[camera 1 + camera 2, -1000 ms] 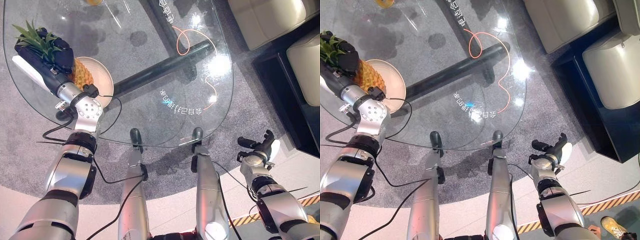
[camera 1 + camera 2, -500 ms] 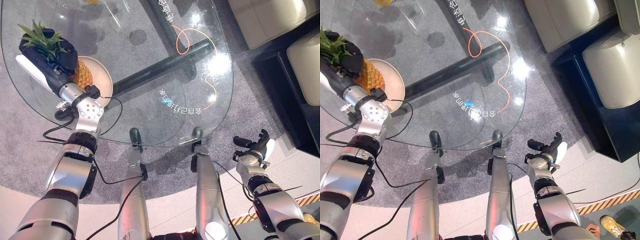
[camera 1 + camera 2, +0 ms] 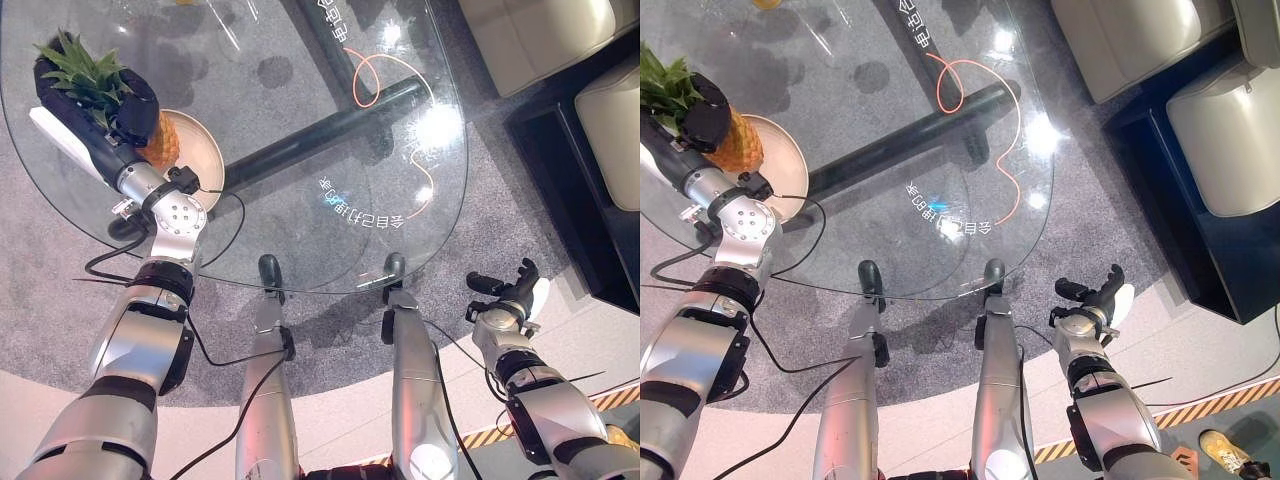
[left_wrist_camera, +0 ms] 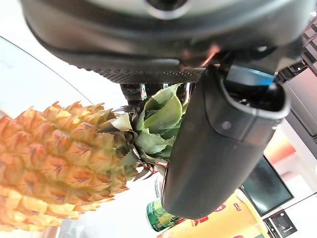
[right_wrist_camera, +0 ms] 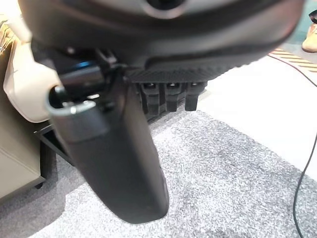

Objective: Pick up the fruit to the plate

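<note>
The left robot hand [image 3: 110,105] is opening round the leafy crown of the pineapple [image 3: 165,142], whose body lies over the plate [image 3: 205,150] at the left edge of the glass bench [image 3: 300,200]. In the left wrist view the leaves sit between thumb and fingers, with the scaly body stretching away from them. Whether the fruit rests fully on the plate or hangs just above it, I cannot tell.

The step in hand looks like the placing itself, near the end of the task. The next move calls for settling the fruit's weight on the plate, further loosening the grip on the crown, and drawing the hand back without dragging the fruit off the rim.

The right robot hand [image 3: 505,300] hangs idle below the bench's near edge over the carpet [image 5: 237,183], fingers loosely spread, holding nothing. A can [image 4: 161,220] stands beyond the pineapple, well away from the fruit.
</note>
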Tool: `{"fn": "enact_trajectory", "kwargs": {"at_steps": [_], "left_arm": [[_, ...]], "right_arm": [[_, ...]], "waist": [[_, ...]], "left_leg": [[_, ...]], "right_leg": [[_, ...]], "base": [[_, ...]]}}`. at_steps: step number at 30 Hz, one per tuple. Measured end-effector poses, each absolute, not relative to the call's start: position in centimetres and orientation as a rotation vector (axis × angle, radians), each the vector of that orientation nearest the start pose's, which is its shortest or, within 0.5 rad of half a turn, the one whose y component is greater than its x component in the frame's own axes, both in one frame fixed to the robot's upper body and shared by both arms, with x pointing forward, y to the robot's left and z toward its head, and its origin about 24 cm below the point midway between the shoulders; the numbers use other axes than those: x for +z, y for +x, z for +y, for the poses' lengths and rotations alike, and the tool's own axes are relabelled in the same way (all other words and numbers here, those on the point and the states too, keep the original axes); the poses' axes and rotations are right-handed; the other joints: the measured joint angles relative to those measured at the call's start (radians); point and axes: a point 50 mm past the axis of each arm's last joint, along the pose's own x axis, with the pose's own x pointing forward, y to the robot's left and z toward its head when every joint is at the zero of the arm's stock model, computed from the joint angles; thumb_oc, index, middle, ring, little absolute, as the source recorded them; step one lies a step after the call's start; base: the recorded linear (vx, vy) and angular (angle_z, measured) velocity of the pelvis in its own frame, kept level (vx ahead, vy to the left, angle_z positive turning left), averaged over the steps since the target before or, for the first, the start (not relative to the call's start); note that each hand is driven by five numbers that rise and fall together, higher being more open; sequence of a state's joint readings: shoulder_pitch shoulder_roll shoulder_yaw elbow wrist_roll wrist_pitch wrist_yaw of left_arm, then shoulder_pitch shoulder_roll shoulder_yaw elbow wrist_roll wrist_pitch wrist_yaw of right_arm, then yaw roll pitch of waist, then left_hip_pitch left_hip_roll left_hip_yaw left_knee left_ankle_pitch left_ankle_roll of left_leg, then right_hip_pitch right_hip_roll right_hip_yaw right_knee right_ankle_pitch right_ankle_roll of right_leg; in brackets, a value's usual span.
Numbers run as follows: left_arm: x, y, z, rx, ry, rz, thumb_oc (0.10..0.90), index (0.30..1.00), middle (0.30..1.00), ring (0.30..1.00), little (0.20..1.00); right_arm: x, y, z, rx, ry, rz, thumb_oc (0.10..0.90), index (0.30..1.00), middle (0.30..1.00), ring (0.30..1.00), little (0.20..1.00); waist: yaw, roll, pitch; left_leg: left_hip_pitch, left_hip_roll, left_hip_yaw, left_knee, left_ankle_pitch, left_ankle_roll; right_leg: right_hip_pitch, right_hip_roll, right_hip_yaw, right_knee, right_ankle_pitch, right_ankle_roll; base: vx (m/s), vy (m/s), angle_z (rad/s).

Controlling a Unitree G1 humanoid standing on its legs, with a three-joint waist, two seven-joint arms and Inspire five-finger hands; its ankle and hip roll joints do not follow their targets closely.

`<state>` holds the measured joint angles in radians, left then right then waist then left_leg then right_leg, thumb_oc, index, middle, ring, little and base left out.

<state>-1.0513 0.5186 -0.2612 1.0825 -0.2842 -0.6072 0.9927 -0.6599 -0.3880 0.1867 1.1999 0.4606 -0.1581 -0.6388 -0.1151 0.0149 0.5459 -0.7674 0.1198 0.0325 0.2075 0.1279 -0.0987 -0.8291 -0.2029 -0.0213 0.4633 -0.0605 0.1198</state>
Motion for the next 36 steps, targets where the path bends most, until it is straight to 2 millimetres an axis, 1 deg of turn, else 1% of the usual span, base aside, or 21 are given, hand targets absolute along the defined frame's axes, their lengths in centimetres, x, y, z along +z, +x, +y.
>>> {"fn": "enact_trajectory", "kwargs": {"at_steps": [3, 4, 8, 11, 13, 16, 24, 25, 29, 32, 36], "left_arm": [[22.47, 37.27, 25.6, 0.945, 0.044, -0.695, 0.638, 0.761, 0.761, 0.761, 0.738], [22.49, 37.26, 25.59, 0.944, 0.043, -0.696, 0.608, 0.735, 0.735, 0.735, 0.708], [22.46, 37.25, 25.67, 0.948, 0.028, -0.693, 0.589, 0.719, 0.719, 0.719, 0.689], [22.47, 37.24, 25.67, 0.947, 0.027, -0.694, 0.616, 0.742, 0.742, 0.742, 0.716], [22.48, 37.23, 25.66, 0.946, 0.026, -0.697, 0.671, 0.789, 0.789, 0.789, 0.771], [22.52, 37.21, 25.64, 0.945, 0.023, -0.703, 0.671, 0.789, 0.789, 0.789, 0.771], [22.51, 37.04, 25.6, 0.936, 0.01, -0.726, 0.729, 0.839, 0.839, 0.839, 0.829], [22.45, 37.0, 25.59, 0.934, 0.008, -0.728, 0.8, 0.9, 0.9, 0.9, 0.9], [22.1, 36.7, 25.32, 0.91, -0.006, -0.75, 0.8, 0.9, 0.9, 0.9, 0.9], [22.21, 36.5, 25.05, 0.891, -0.025, -0.775, 0.8, 0.9, 0.9, 0.9, 0.9], [22.05, 36.35, 24.73, 0.874, -0.038, -0.786, 0.8, 0.9, 0.9, 0.9, 0.9]], "right_arm": [[1.39, 32.44, -27.37, -0.801, -0.167, 0.329, 0.8, 0.9, 0.9, 0.9, 0.9], [1.4, 32.44, -27.37, -0.801, -0.167, 0.329, 0.8, 0.9, 0.9, 0.9, 0.9], [1.39, 32.44, -27.37, -0.801, -0.167, 0.329, 0.8, 0.9, 0.9, 0.9, 0.9], [1.43, 32.47, -27.36, -0.801, -0.167, 0.328, 0.8, 0.9, 0.9, 0.9, 0.9], [1.44, 32.47, -27.36, -0.801, -0.167, 0.327, 0.8, 0.9, 0.9, 0.9, 0.9], [1.45, 32.49, -27.36, -0.801, -0.167, 0.326, 0.8, 0.9, 0.9, 0.9, 0.9], [1.49, 32.52, -27.35, -0.801, -0.166, 0.325, 0.8, 0.9, 0.9, 0.9, 0.9], [1.49, 32.52, -27.35, -0.801, -0.166, 0.325, 0.8, 0.9, 0.9, 0.9, 0.9], [1.52, 32.53, -27.34, -0.801, -0.165, 0.324, 0.8, 0.9, 0.9, 0.9, 0.9], [1.5, 32.51, -27.35, -0.802, -0.165, 0.325, 0.8, 0.9, 0.9, 0.9, 0.9], [1.52, 32.53, -27.35, -0.804, -0.162, 0.324, 0.8, 0.9, 0.9, 0.9, 0.9]], "waist": [[0.0, 0.0, 0.0], [0.0, 0.0, 0.0], [0.002, 0.0, 0.0], [0.002, 0.0, 0.0], [0.002, 0.0, 0.0], [0.003, 0.0, 0.0], [0.006, 0.0, 0.0], [0.006, 0.0, 0.0], [0.011, 0.0, 0.0], [0.016, 0.0, 0.0], [0.032, 0.0, 0.0]], "left_leg": [[0.0, 0.0, -0.001, 0.0, 0.0, 0.0], [0.0, 0.0, -0.001, 0.0, 0.0, 0.0], [0.0, 0.0, -0.001, 0.001, 0.0, 0.0], [0.0, 0.0, -0.001, 0.001, 0.0, 0.0], [0.0, 0.0, -0.002, 0.001, 0.001, -0.001], [0.0, 0.0, -0.002, 0.0, 0.001, -0.001], [0.0, 0.0, -0.005, 0.0, 0.001, -0.001], [0.0, 0.0, -0.006, 0.0, 0.001, -0.002], [0.0, 0.0, -0.014, -0.004, 0.003, -0.004], [0.0, 0.0, -0.017, -0.014, 0.01, -0.002], [0.0, 0.0, -0.019, -0.015, 0.012, -0.002]], "right_leg": [[0.0, 0.0, 0.0, 0.001, 0.0, 0.0], [0.0, 0.0, 0.0, 0.001, 0.0, 0.0], [0.001, 0.0, -0.001, 0.001, 0.0, 0.0], [0.001, 0.0, -0.001, 0.001, 0.0, 0.0], [0.001, 0.0, -0.002, 0.001, 0.0, 0.0], [0.001, 0.0, -0.002, 0.001, 0.0, 0.0], [0.002, 0.0, -0.004, 0.001, 0.0, 0.0], [0.003, 0.0, -0.005, 0.001, 0.0, 0.0], [0.005, 0.0, -0.012, 0.001, -0.001, 0.0], [0.004, -0.001, -0.019, 0.0, -0.001, -0.001], [0.005, -0.002, -0.022, 0.001, -0.001, -0.001]], "base": [[0.0, 0.0, 0.0], [0.0, 0.0, 0.0], [-0.01, 0.001, 0.0], [0.0, 0.0, 0.0], [-0.02, -0.005, 0.0], [0.0, 0.0, 0.0], [0.0, 0.0, 0.0], [0.0, 0.0, 0.0], [0.0, 0.0, 0.0], [0.01, -0.008, 0.04], [0.0, -0.002, 0.01]]}}
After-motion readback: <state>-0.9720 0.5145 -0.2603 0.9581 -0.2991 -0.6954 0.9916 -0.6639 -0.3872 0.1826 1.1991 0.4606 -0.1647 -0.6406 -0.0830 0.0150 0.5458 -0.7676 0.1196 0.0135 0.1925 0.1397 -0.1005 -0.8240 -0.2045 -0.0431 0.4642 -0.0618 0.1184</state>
